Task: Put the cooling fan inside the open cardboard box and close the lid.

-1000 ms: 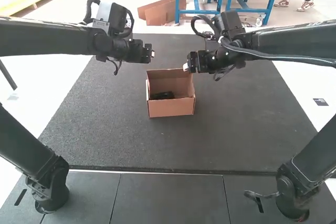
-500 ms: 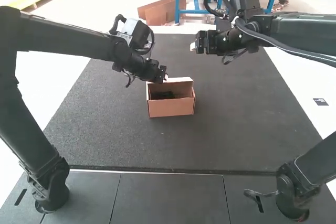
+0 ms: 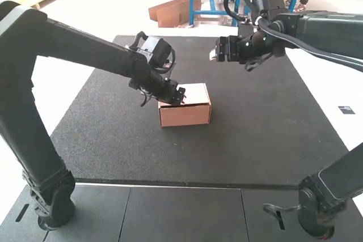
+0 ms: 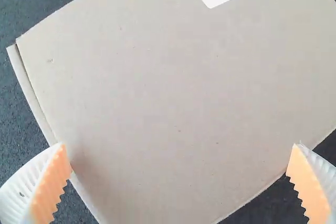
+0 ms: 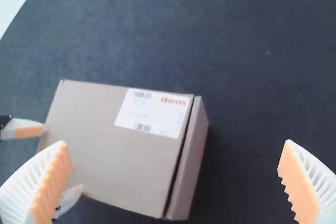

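Left tool (image 3: pixel 173 93): fingers set wide apart, nothing between them. It sits low at the top edge of the cardboard box (image 3: pixel 184 106), at the end nearest the left arm's side. In the left wrist view the left tool (image 4: pixel 178 187) looks straight down on the box (image 4: pixel 173 87), and the orange pads (image 4: pixel 50 184) spread over the flat brown lid (image 4: pixel 157 103). I cannot tell whether the pads touch the cardboard.

Right tool (image 3: pixel 214 55): fingers also wide apart, holding nothing. It hangs in the air beyond the box and toward the right arm's side, well apart from it. The right wrist view, past the right tool (image 5: pixel 174 182), shows the box (image 5: pixel 126 150) from above, with one orange-padded finger of the left tool (image 5: pixel 23 131) just beside one end of the box.

Box: stands upright near the middle of the black mat (image 3: pixel 255 128). The lid (image 3: pixel 190 90) is almost closed, with a gap still open along its front edge. A white label (image 5: pixel 152 111) is stuck on the lid. The contents are hidden under the lid, so the cooling fan cannot be checked.

The mat covers the middle of the white counter (image 3: pixel 51 83).
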Motion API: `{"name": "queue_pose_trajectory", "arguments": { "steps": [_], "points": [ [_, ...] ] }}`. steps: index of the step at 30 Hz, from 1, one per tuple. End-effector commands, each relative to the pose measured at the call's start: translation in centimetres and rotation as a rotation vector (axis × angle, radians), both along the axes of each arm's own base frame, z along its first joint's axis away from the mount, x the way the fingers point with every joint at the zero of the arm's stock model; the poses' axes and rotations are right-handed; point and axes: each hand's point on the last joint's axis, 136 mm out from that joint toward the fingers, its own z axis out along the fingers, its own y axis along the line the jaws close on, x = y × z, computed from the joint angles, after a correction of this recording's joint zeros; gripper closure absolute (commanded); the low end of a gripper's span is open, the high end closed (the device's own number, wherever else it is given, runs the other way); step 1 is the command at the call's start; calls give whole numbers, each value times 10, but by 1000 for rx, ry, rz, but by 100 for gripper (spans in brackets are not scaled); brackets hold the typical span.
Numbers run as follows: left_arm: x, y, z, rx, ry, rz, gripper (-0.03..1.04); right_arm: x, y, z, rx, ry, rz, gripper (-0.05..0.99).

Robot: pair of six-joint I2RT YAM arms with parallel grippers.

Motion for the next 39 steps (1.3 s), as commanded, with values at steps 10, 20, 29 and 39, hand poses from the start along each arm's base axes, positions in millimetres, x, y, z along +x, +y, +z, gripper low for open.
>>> {"name": "queue_pose_trajectory", "arguments": {
  "steps": [10, 20, 29, 39],
  "points": [
    [-5, 21, -23, 116, -3, 39, 4, -1, -13, 28, 40, -35, -14, 3],
    [-3, 42, -29, 337, -136, 49, 4, 1, -31, 35, 50, -4, -59, 3],
    [12, 25, 34, 149, -188, 72, 4, 4, -39, 40, 52, -12, -82, 3],
    [35, 47, 165, -66, -399, 134, 4, 15, -57, 45, 96, -22, -172, 2]
  ]
}}
